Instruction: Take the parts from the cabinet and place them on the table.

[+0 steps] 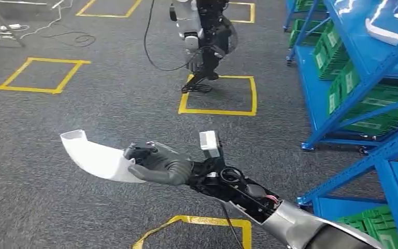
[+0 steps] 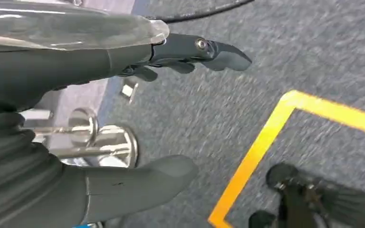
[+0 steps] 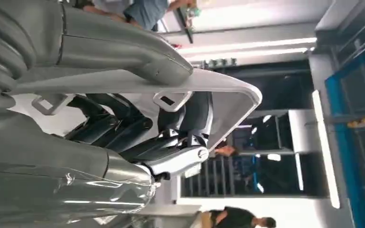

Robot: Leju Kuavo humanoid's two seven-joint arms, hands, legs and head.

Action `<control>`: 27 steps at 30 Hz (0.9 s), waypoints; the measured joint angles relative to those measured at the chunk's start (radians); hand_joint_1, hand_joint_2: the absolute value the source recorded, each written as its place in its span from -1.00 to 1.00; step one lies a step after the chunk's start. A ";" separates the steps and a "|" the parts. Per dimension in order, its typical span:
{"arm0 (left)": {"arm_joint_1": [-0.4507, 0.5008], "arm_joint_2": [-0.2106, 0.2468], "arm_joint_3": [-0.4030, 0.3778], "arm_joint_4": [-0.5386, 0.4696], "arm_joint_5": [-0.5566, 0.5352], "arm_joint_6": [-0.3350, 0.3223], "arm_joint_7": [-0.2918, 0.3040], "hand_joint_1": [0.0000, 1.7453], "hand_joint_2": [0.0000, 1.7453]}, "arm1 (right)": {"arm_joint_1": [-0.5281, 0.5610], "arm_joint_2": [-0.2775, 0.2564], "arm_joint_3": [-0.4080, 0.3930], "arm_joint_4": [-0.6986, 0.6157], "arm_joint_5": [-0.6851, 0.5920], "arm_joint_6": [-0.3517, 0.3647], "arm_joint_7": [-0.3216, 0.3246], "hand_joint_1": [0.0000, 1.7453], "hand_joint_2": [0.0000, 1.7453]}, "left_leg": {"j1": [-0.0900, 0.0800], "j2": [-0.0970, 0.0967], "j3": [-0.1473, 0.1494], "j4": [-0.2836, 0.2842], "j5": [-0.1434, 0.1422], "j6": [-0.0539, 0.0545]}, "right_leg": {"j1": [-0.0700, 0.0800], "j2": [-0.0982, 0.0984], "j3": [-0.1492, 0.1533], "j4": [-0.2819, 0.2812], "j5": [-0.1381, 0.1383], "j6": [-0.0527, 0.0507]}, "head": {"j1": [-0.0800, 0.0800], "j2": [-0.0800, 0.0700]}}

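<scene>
One white curved part (image 1: pixel 97 157) is sitting in the right hand (image 1: pixel 158 165), which is gripping it above the grey carpet (image 1: pixel 109 93), beside the blue cabinet (image 1: pixel 360 78) with green bins (image 1: pixel 337 49). The right wrist view is revealing dark fingers (image 3: pixel 123 128) wrapped under the part (image 3: pixel 228 95), detail the head view is missing. The left hand (image 2: pixel 76 118) is hanging with fingers spread, holding nothing, over yellow floor tape (image 2: pixel 261 142). Another robot (image 1: pixel 204 36) is standing ahead.

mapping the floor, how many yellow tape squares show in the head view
5: one far left, one under the other robot's feet, one at the bottom edge, two cut off by the top edge. More may lie outside the picture.
</scene>
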 joint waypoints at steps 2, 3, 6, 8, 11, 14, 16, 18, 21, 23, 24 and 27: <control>-0.006 0.000 0.000 0.000 0.000 0.000 0.000 -1.00 1.00 | -0.003 0.001 0.000 0.000 0.000 0.000 -0.001 1.00 1.00 | 0.002 0.052 -0.069 0.138 -0.078 -0.010 | 0.002 -0.024 -0.001 -0.002 0.001 -0.005 | -0.022 0.000; -0.007 0.000 0.000 0.000 0.000 0.000 0.000 -1.00 1.00 | -0.002 0.001 0.000 0.000 0.000 -0.001 0.003 1.00 1.00 | 0.004 0.059 -0.110 0.221 -0.111 -0.015 | 0.002 -0.038 -0.001 -0.002 0.001 -0.005 | -0.024 0.000; -0.005 0.001 0.000 0.000 0.000 -0.001 -0.001 -1.00 1.00 | -0.001 0.001 0.002 0.001 0.000 -0.002 0.010 1.00 1.00 | 0.011 0.070 -0.137 0.270 -0.096 -0.029 | 0.001 -0.076 -0.002 -0.001 -0.003 -0.002 | -0.030 0.000; -0.004 0.002 0.000 0.000 0.000 -0.001 0.000 -1.00 1.00 | -0.001 0.001 0.002 0.001 0.000 -0.003 0.014 1.00 1.00 | 0.015 0.092 -0.045 0.095 -0.013 -0.032 | -0.002 -0.097 -0.001 0.005 -0.010 0.005 | -0.032 0.000; -0.009 -0.002 0.000 0.000 0.002 0.000 0.005 -1.00 1.00 | -0.002 0.001 0.004 0.000 0.000 -0.009 0.019 1.00 1.00 | 0.006 0.132 0.008 -0.014 0.013 -0.012 | 0.009 -0.120 -0.001 0.019 -0.025 0.024 | -0.030 0.000; -0.004 -0.005 0.000 0.000 0.006 0.000 0.008 -1.00 1.00 | -0.002 0.002 0.005 0.000 -0.010 -0.009 0.023 1.00 1.00 | 0.005 0.102 0.006 -0.011 0.009 0.009 | 0.006 -0.144 0.007 0.020 -0.033 0.040 | -0.024 0.000; -0.004 -0.007 0.000 0.000 0.007 0.000 0.005 -1.00 1.00 | -0.003 0.003 0.006 0.000 -0.016 -0.008 0.024 1.00 1.00 | 0.010 0.086 0.009 -0.014 0.011 0.020 | -0.002 -0.078 -0.013 0.078 -0.080 0.049 | -0.016 0.000; -0.007 -0.007 0.000 0.000 0.006 0.000 0.000 -1.00 1.00 | -0.001 0.003 0.008 0.001 -0.018 -0.008 0.024 1.00 1.00 | 0.009 0.068 0.008 -0.014 0.012 0.027 | -0.001 -0.043 -0.094 0.255 -0.166 0.053 | -0.004 0.000; -0.006 -0.007 0.000 0.000 0.003 -0.002 -0.001 -1.00 1.00 | 0.005 0.002 0.010 0.008 -0.018 -0.005 0.026 1.00 1.00 | 0.004 0.028 0.009 -0.013 0.013 0.027 | -0.001 -0.034 -0.149 0.348 -0.166 0.048 | 0.004 0.000; -0.006 -0.008 0.000 0.000 0.003 -0.002 -0.001 -1.00 1.00 | 0.004 0.002 0.012 0.008 -0.018 -0.005 0.026 1.00 1.00 | 0.002 -0.002 0.013 -0.013 0.013 0.027 | 0.000 -0.020 -0.079 0.184 -0.067 0.034 | 0.008 0.000; -0.006 -0.009 0.000 0.000 0.003 -0.002 -0.001 -1.00 1.00 | 0.003 0.002 0.013 0.008 -0.018 -0.004 0.026 1.00 1.00 | 0.002 -0.014 0.014 -0.013 0.013 0.027 | 0.001 0.008 -0.039 0.092 -0.022 0.026 | 0.010 0.000; -0.006 -0.014 0.000 0.000 0.002 -0.003 -0.001 -1.00 1.00 | 0.003 0.002 0.016 0.009 -0.018 -0.003 0.026 1.00 1.00 | 0.009 -0.043 0.000 -0.012 0.019 0.011 | 0.004 0.048 -0.018 0.034 -0.019 0.018 | 0.005 0.000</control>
